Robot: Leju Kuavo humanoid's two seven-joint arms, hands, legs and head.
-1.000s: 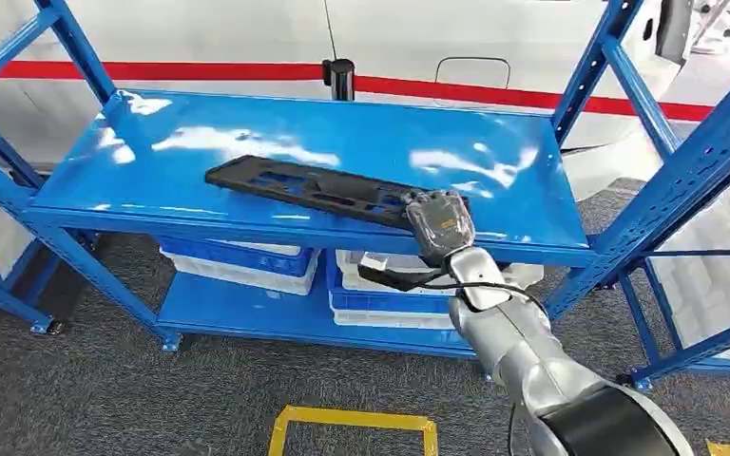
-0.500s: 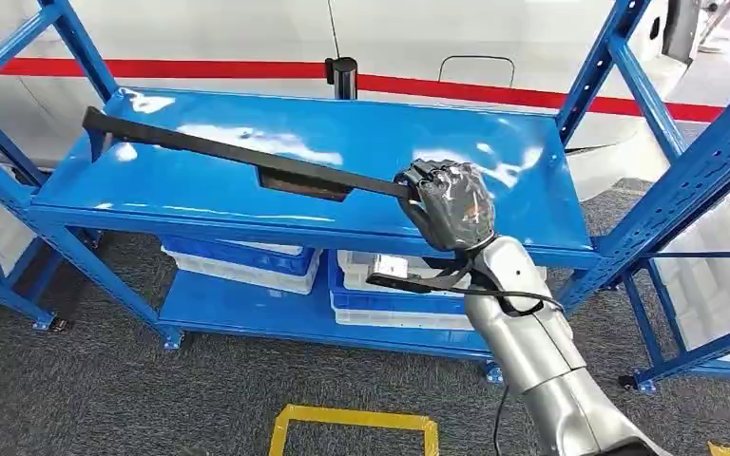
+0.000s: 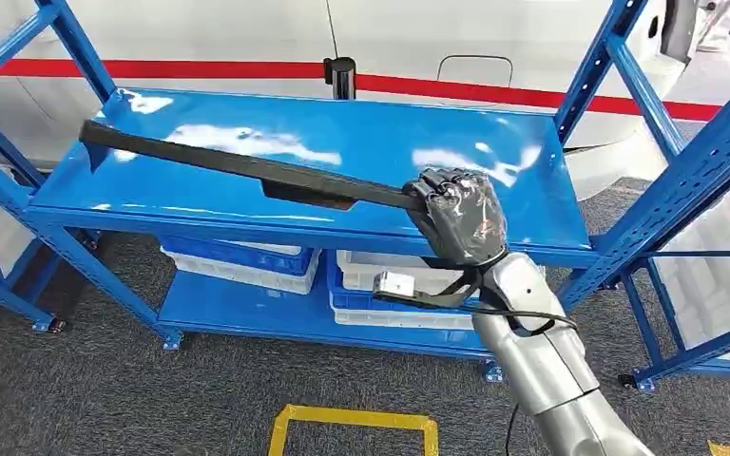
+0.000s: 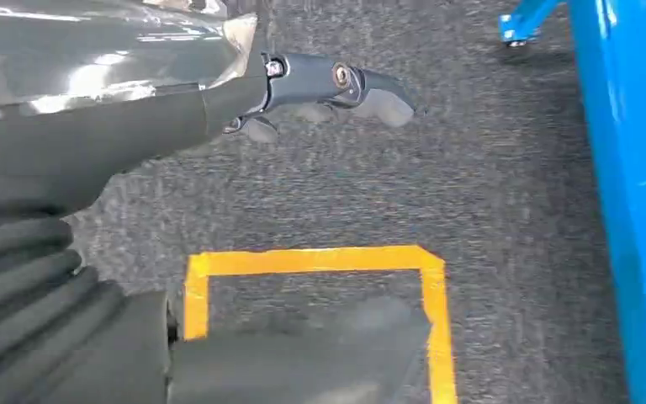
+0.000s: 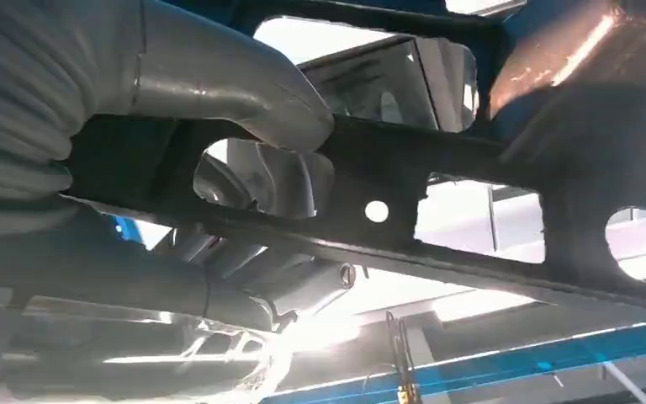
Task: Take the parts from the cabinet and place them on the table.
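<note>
The blue cabinet point(image 3: 342, 142) spans the head view. A long black part point(image 3: 238, 166) hangs tilted above its top shelf, clear of the surface. The right hand point(image 3: 456, 214) clamps the part's near end. The left hand point(image 4: 320, 88) hangs over grey carpet, fingers loosely apart, holding nothing.

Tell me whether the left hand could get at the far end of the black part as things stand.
Probably not straight away. The left hand hangs low over the carpet by the yellow floor marking, while the black part, held by the right hand, is up above the top shelf.
</note>
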